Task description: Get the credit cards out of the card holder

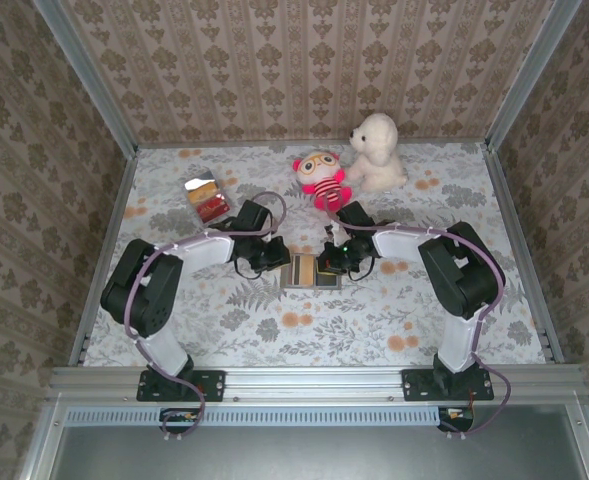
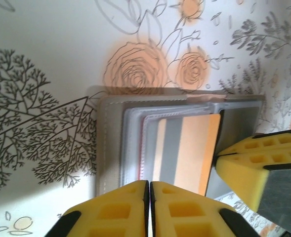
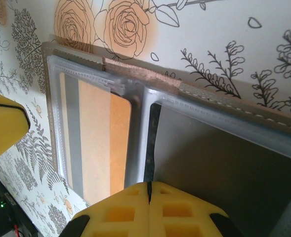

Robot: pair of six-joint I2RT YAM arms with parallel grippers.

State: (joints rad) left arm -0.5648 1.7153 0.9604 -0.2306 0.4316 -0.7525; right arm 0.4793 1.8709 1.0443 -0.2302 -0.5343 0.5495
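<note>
card holder (image 1: 311, 272) on floral tabletop (image 1: 274, 335)

Beige damask wallpaper (image 1: 304, 70) covers the walls at the top, left and right of the frame. Silver metal posts (image 1: 84, 75) run down the upper corners. The evenly lit tabletop (image 1: 304, 330) is white, printed with grey ferns and orange roses. A metal rail (image 1: 314, 382) crosses the bottom.

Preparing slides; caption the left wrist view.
Shut yellow jaws at a flat grey card holder with a gold-brown, grey-striped card inside.
</note>
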